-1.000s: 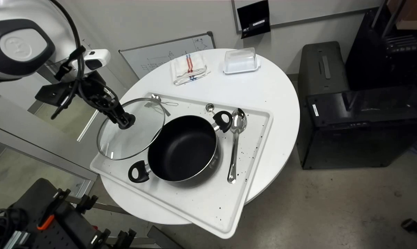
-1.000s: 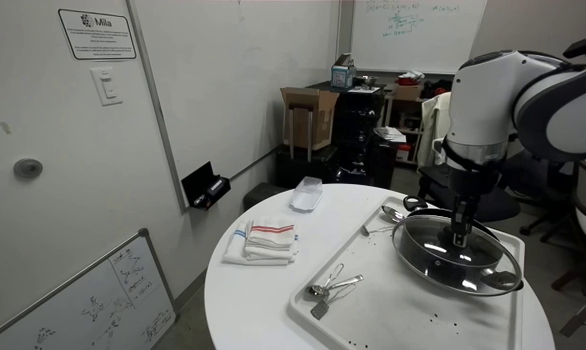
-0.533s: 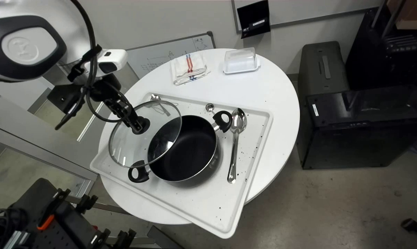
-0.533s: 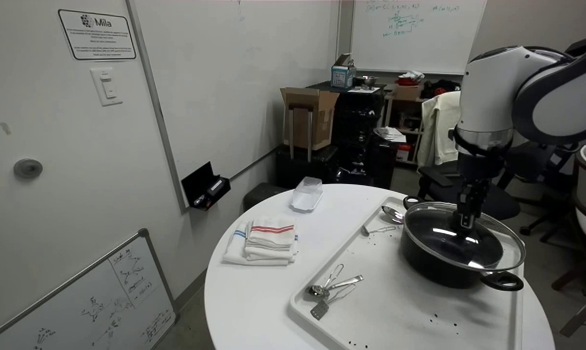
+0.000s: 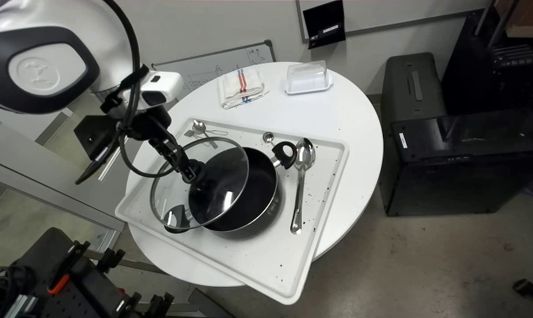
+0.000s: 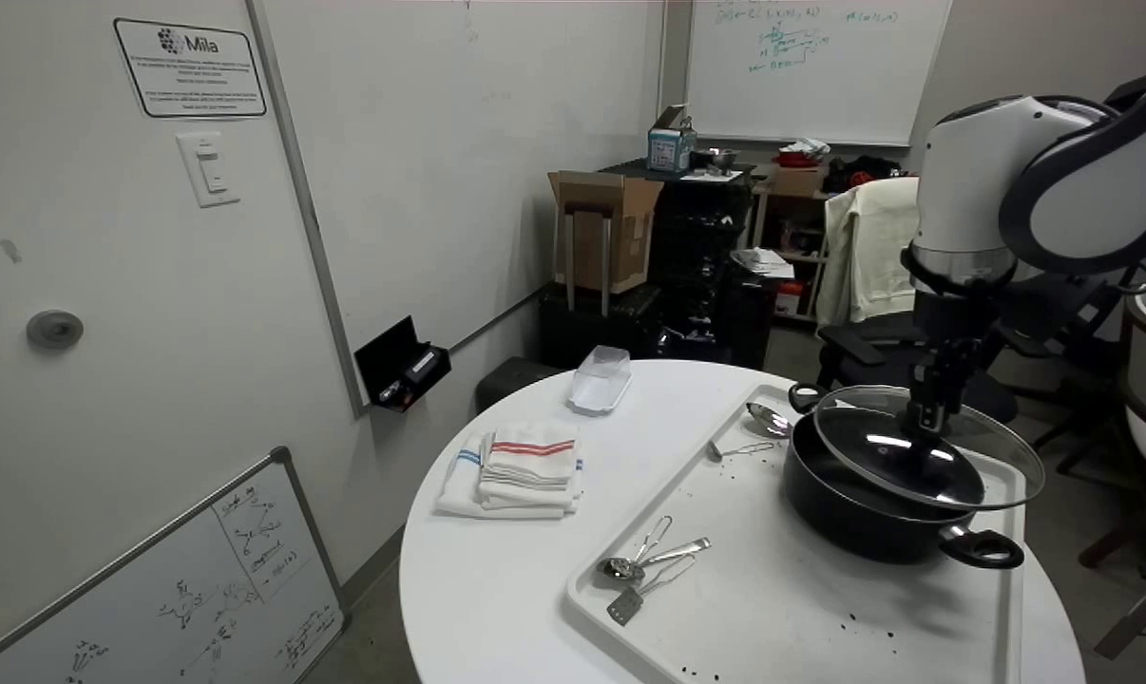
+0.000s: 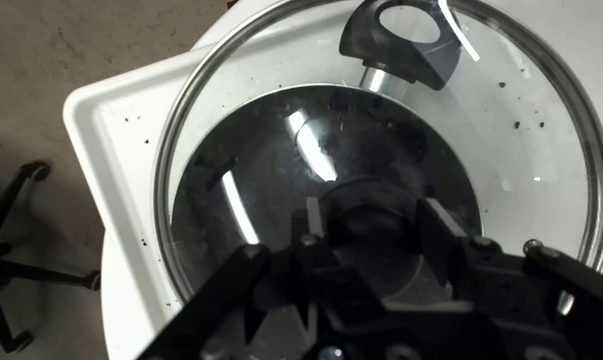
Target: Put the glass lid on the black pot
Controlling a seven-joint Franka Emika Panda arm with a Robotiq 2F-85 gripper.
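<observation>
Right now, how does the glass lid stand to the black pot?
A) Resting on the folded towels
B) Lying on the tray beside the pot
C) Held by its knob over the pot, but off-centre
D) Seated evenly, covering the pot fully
C: the fingers grip the knob of the glass lid, and in both exterior views part of the black pot shows uncovered past it.
</observation>
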